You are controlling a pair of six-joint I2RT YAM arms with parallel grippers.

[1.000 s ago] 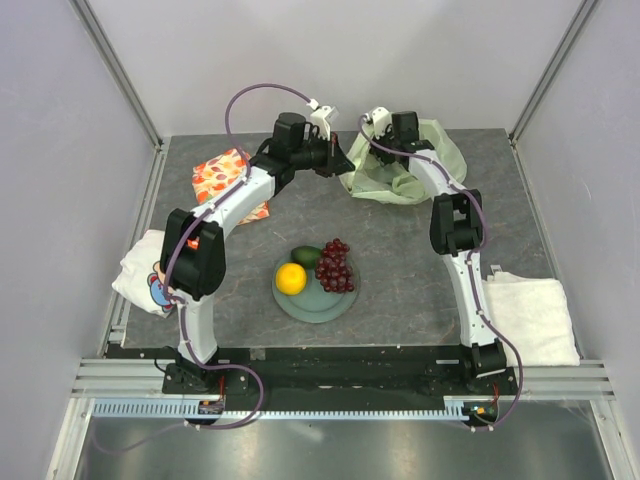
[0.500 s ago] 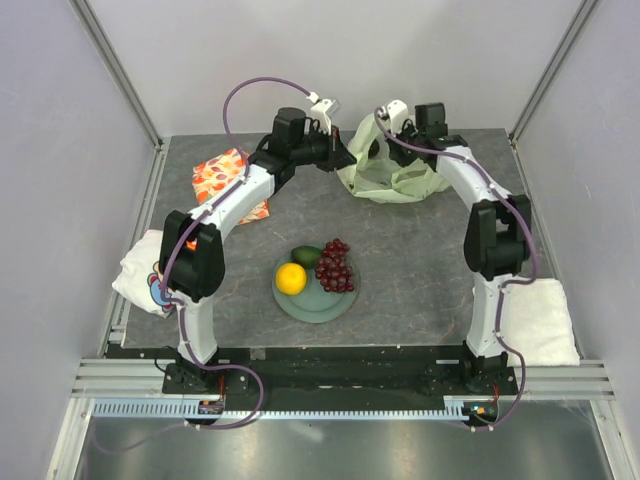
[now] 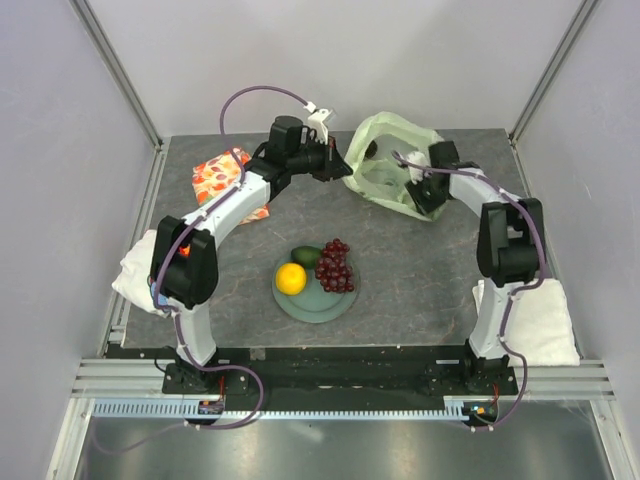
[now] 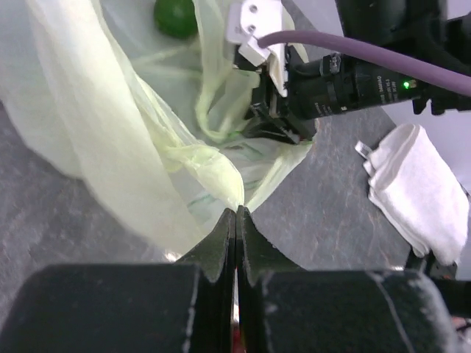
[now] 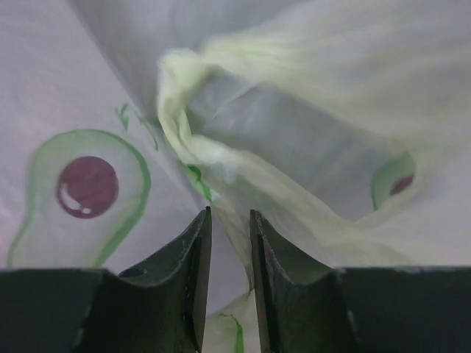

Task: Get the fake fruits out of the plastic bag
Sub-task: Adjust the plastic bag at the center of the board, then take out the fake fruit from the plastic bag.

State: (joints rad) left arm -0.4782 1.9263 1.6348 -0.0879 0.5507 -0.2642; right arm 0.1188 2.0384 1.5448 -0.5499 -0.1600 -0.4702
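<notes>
The pale green plastic bag (image 3: 385, 172) is held up and spread at the back of the table. My left gripper (image 3: 340, 168) is shut on its left edge, the film pinched at the tips (image 4: 236, 213). My right gripper (image 3: 413, 190) is pushed into the bag's right side. Its jaws (image 5: 229, 217) stand a little apart, with a loose fold of film running between them. A round green fruit (image 4: 175, 16) shows inside the bag. On the grey plate (image 3: 312, 305) lie an orange (image 3: 291, 278), a dark green oval fruit (image 3: 306, 256) and a dark red grape bunch (image 3: 335, 265).
An orange leaf-patterned cloth (image 3: 222, 180) lies at the back left. A white towel with a cartoon print (image 3: 140, 272) hangs over the left edge, and a folded white towel (image 3: 535, 320) lies at the right. Metal frame rails border the table.
The right arm has swung out to the right and come into the bag from that side. The bag has risen and spread open. The left gripper has kept its hold.
</notes>
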